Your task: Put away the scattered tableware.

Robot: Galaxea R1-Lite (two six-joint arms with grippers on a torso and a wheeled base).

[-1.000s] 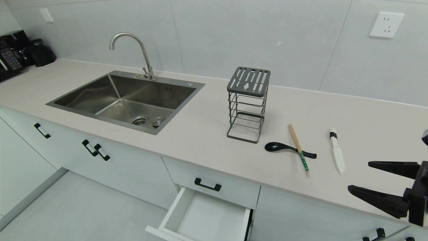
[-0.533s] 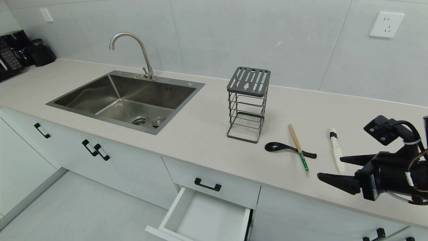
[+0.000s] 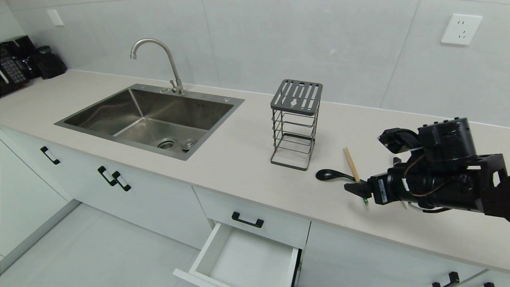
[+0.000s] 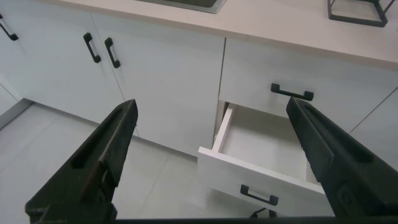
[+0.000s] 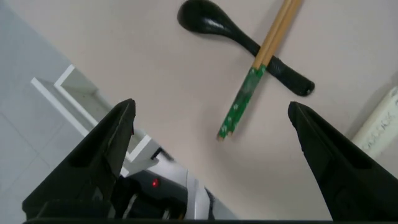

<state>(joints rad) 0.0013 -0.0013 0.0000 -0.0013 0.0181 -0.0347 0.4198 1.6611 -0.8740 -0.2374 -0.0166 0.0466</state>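
Approach step: right gripper (image 5: 210, 111) hovers, jaws spread, over the green tips of 2 chopsticks (image 5: 261, 62) lying on the counter (image 5: 124, 56). Just beyond, they cross the black spoon (image 5: 211, 18) handle. Next, probably: descend, pinch both sticks together. Rack (image 3: 295, 123) stands farther ahead.

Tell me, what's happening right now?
Right pincer open, above chopsticks. Chopsticks lie across handle of black spoon. Left pincer open, facing open drawer.

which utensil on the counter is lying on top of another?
The chopsticks: the green-tipped pair lies across the black spoon handle. The white utensil lies apart.
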